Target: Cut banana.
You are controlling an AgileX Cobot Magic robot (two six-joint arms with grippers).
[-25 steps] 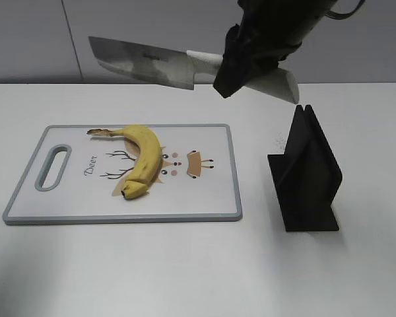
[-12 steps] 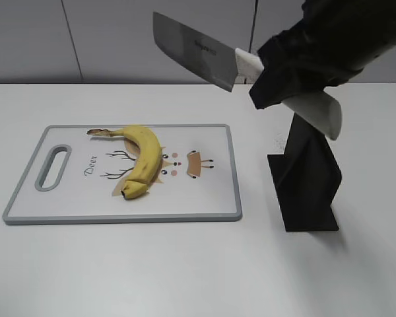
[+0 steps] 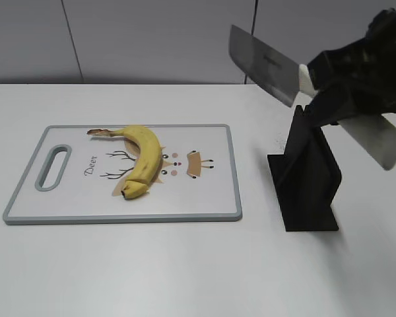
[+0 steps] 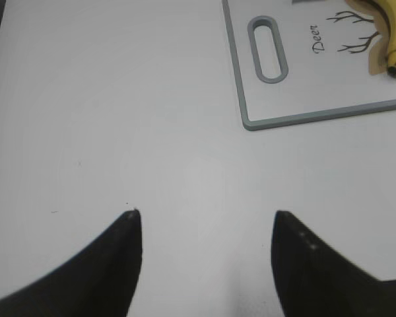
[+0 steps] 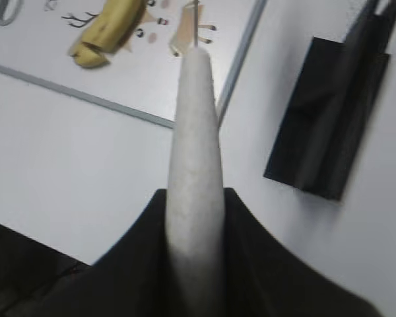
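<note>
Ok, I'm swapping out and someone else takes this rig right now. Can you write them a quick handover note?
Right gripper: shut on the knife, held in the air above the black knife stand, blade pointing toward the board.
Left gripper: open, empty, over bare table left of the cutting board.
Banana: lying on the board; cut through near its dark tip, the end piece lying against the rest.
Done: knife picked up, banana cut.
Left: put the knife back in the stand.

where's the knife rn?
Exterior view, upper right: the knife is held in the right gripper, in the air above the black knife stand, right of the cutting board.
</note>
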